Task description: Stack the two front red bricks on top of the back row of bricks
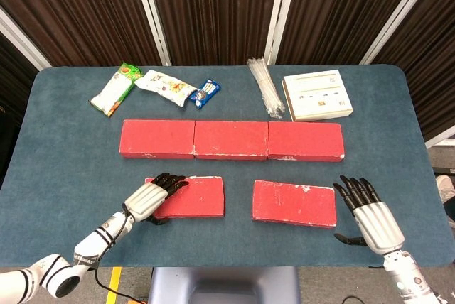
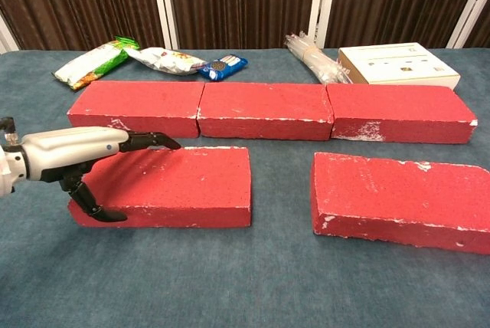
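Three red bricks form the back row: left, middle, right. Two more red bricks lie in front. My left hand reaches over the left end of the front left brick. In the chest view its fingers stretch flat above the top of that brick and its thumb hangs down at the front left corner. The brick lies flat on the table. My right hand is open, fingers spread, just right of the front right brick, apart from it; the chest view does not show this hand.
Along the back of the blue table lie a green snack packet, a white snack packet, a small blue packet, a bundle of clear straws and a white box.
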Controlling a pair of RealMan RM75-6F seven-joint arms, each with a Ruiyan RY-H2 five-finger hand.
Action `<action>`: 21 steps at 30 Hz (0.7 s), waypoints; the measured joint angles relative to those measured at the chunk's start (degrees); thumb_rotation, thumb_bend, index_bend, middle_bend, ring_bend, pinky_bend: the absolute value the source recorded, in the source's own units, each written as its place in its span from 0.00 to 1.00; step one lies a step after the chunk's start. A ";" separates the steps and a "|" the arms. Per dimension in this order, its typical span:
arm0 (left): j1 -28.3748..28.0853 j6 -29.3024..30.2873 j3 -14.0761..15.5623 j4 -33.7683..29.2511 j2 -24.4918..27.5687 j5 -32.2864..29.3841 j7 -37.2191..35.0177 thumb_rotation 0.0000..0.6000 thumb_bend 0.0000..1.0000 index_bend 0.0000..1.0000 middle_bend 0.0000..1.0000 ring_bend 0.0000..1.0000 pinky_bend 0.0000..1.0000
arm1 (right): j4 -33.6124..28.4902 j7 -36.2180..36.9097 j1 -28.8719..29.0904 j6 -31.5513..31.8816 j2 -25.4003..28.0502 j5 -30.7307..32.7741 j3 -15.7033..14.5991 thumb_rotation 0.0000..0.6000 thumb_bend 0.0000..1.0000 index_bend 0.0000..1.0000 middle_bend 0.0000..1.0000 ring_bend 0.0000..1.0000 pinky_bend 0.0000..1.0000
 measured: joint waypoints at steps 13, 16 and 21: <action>-1.66 -0.91 -0.07 2.35 -1.82 -0.84 -1.74 1.00 0.23 0.00 0.00 0.00 0.03 | -0.07 0.18 0.05 -0.08 0.15 0.32 0.11 0.91 0.08 0.00 0.00 0.00 0.00; -1.98 -1.70 -0.06 2.82 -1.97 -1.64 -1.76 1.00 0.23 0.00 0.00 0.00 0.08 | -0.07 0.18 0.04 -0.05 0.17 0.35 0.13 0.92 0.08 0.00 0.00 0.00 0.00; -2.41 -2.49 0.04 3.72 -2.28 -2.81 -1.37 1.00 0.23 0.00 0.01 0.24 0.30 | -0.14 0.13 0.08 -0.18 0.20 0.51 0.15 0.92 0.08 0.00 0.00 0.00 0.00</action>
